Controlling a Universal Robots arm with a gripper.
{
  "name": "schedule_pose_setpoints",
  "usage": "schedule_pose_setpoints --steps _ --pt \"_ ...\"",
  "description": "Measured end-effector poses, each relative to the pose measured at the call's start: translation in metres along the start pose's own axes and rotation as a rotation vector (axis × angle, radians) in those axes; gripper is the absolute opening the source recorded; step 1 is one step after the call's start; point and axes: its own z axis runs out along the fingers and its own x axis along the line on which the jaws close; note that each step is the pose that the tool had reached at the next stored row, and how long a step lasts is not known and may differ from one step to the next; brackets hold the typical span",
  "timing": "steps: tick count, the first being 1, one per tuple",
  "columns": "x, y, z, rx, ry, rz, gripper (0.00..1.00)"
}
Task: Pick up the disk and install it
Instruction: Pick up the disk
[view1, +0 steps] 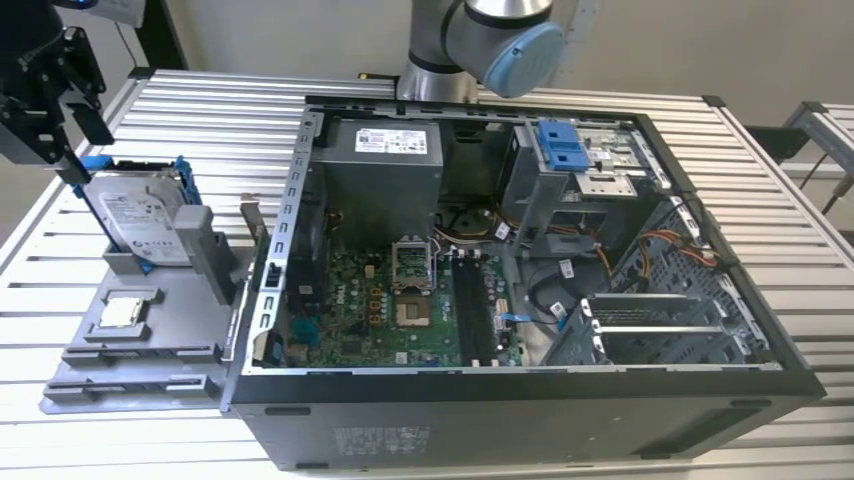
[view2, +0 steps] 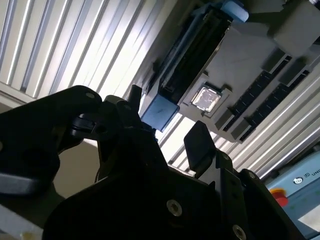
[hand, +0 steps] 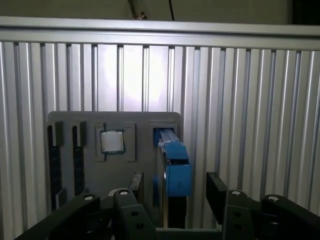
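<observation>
The disk (view1: 140, 222) stands on edge in a slot of the grey holder tray (view1: 83, 385); in the exterior view that tray lies at nine o'clock from the open computer case (view1: 534, 405), on the slatted aluminium table (view1: 200, 110). The gripper (view1: 80, 145) hangs just above the disk's upper edge, toward eleven o'clock from it in the same view. Its jaws are spread wide; in the first wrist view the fingers (hand: 216, 187) stand one on each side of the disk's blue bracket (hand: 174, 167), with a gap showing on both sides, so nothing is pinched. A small square processor chip (view1: 123, 311) lies flat in the tray, at six o'clock from the disk; inside the case a blue latch (view1: 563, 145) sits at twelve o'clock.
</observation>
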Motion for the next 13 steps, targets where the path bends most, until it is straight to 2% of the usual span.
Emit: schedule_pose_setpoints --steps 13 --pt "0.0004 0.0016 0.0235 -0.0003 0.0000 -0.013 1.00"
